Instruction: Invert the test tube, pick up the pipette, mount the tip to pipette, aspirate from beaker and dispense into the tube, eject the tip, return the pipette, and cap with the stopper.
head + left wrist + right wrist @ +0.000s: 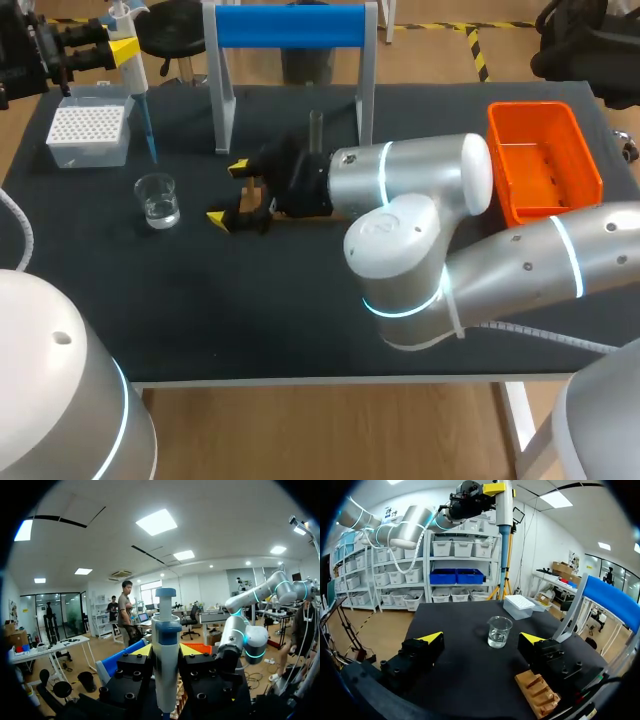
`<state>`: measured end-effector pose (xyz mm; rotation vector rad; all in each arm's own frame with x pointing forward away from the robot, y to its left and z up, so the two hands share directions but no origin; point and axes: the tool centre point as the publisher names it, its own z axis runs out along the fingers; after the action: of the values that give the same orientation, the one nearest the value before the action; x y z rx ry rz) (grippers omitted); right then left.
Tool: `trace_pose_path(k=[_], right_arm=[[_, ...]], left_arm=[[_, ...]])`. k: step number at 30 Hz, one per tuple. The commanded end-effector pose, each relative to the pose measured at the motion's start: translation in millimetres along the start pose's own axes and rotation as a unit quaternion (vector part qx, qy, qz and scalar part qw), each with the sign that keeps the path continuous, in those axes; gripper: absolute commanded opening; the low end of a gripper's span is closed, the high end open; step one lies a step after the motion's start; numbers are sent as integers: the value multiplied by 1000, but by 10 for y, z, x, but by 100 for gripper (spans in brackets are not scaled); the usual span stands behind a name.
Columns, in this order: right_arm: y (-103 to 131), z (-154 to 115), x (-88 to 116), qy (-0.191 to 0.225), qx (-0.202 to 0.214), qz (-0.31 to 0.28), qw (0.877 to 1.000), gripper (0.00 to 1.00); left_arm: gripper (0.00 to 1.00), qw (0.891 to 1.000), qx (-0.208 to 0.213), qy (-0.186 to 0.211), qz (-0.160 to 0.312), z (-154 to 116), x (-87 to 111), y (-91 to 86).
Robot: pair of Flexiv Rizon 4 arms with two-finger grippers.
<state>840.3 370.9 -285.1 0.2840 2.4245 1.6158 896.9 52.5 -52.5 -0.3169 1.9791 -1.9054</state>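
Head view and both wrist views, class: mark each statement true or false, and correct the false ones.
1. The left gripper is shut on the pipette. True.
2. The right gripper holds the beaker. False: its fingers are open, and the beaker stands on the table ahead of it, untouched.
3. The beaker is empty. False: a little clear liquid sits in its bottom.
4. The orange bin stands on the table's right side. True.
5. The tip box lies inside the orange bin. False: it stands on the table's left side, beyond the beaker.
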Motion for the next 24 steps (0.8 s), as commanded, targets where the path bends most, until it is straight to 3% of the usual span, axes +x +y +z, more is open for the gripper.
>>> trace_pose_path(k=[1, 24], right_arm=[[-39, 104, 32, -11, -2, -1, 1000, 100], [-184, 200, 49, -13, 12, 8, 1000, 100]], left_arm=[[0, 1000, 1, -2, 1, 11, 8, 4], [0, 1000, 1, -2, 1, 11, 8, 4]])
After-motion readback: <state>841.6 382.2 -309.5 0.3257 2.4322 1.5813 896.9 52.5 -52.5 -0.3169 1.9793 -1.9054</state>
